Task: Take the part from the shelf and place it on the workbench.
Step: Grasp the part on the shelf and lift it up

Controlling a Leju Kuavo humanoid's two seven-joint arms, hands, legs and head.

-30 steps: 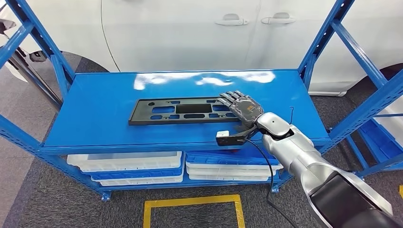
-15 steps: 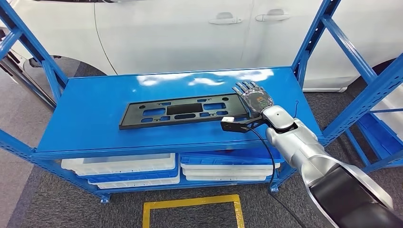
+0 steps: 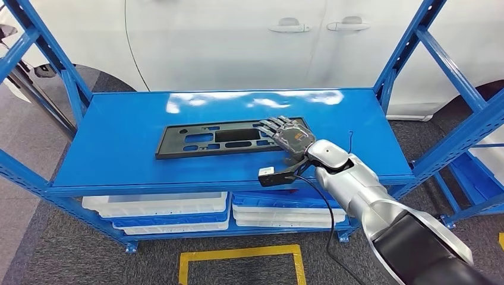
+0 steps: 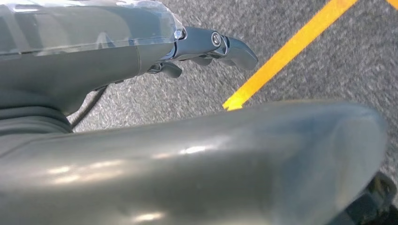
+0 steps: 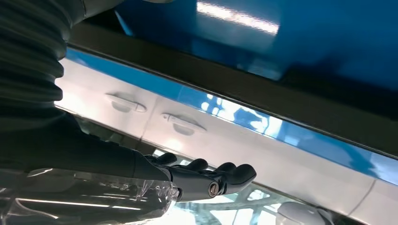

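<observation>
The part (image 3: 229,138), a long flat black frame with cut-outs, lies flat on the top deck of the blue shelf (image 3: 119,148), roughly in the middle and running along its length. The right hand (image 3: 287,135) lies over the part's right end, fingers stretched out side by side and pointing along the frame; from the head view it seems to rest on or just above that end, and nothing is gripped. The right wrist view shows the fingers (image 5: 225,174) extended and apart from the thumb, so the hand is open. The left hand (image 4: 206,44) hangs beside the body over grey carpet with a yellow line (image 4: 281,56), fingers loosely extended, holding nothing. This looks like the reach-and-grasp step; next the right hand should likely move on, still open, leftward over the frame's middle.
</observation>
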